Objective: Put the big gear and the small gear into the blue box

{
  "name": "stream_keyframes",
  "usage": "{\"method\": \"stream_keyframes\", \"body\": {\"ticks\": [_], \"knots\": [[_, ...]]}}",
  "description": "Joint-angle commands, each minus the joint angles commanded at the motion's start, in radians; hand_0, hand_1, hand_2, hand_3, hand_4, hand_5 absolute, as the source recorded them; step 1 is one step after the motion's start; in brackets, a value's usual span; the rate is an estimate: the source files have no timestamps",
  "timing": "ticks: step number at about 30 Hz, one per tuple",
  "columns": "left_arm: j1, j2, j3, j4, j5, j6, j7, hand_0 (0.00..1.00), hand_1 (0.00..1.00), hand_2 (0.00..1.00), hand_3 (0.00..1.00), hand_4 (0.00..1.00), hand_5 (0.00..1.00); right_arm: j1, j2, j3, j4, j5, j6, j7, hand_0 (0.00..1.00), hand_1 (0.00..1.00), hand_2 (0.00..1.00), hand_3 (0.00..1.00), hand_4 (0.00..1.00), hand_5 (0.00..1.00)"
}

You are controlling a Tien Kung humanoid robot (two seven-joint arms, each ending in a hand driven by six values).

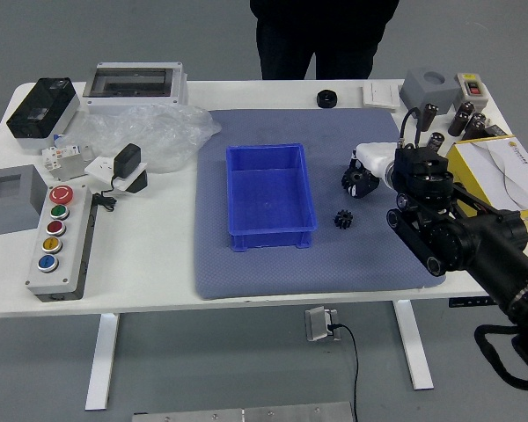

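Head view: R hand (382, 164) is at big gear (358, 184), toward right edge of tabletop (150, 264) from blue box (271, 239); grip: can't tell. Small gear (343, 219) lies nearer near edge. Best: confirm hold, lift vert., clear blue box b4 lowering.

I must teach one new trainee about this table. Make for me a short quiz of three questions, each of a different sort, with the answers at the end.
1. True or false: the small gear lies on the mat, outside the blue box.
2. Choose one. The right robot hand is reaching to which thing?
A) the plastic bag
B) the big gear
C) the blue box
3. Fill in the colour: on the button box, the button at the near end is ____.

Key: 1. True; 2. B; 3. blue
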Motion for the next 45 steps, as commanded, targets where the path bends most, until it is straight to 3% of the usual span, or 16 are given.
{"method": "stream_keyframes", "body": {"ticks": [12,20,28,33,41,45], "knots": [[0.001,0.001,-0.002,0.0,-0.002,0.001,0.0,0.779,0.746,0.735,0.679,0.57,0.244,-0.006,-0.01,0.013,0.008,0.0,-0.007,0.001,0.666,0.532,0.509,0.592,0.56,0.192],[0.0,0.006,-0.007,0.0,-0.005,0.002,0.0,0.779,0.746,0.735,0.677,0.571,0.245,-0.02,-0.058,0.047,0.068,0.0,-0.002,-0.002,0.665,0.526,0.5,0.586,0.532,0.176],[0.001,0.012,-0.015,0.0,-0.008,0.003,-0.001,0.779,0.746,0.735,0.677,0.571,0.247,-0.053,-0.126,0.11,0.229,0.0,0.012,-0.016,0.666,0.524,0.502,0.588,0.526,0.17],[0.002,0.013,-0.017,0.0,-0.009,0.003,-0.001,0.779,0.746,0.735,0.677,0.571,0.248,-0.07,-0.134,0.116,0.347,0.0,0.023,-0.026,0.667,0.524,0.5,0.588,0.525,0.169],[0.003,0.011,-0.011,0.0,-0.014,0.001,-0.001,0.78,0.746,0.736,0.677,0.571,0.248,-0.079,-0.084,0.065,0.533,0.0,0.041,-0.034,0.67,0.523,0.498,0.587,0.522,0.165],[0.004,0.011,-0.009,0.0,-0.013,0.0,0.0,0.779,0.746,0.736,0.678,0.568,0.246,-0.079,-0.042,0.03,0.581,0.0,0.048,-0.037,0.673,0.525,0.498,0.588,0.52,0.163]]}}
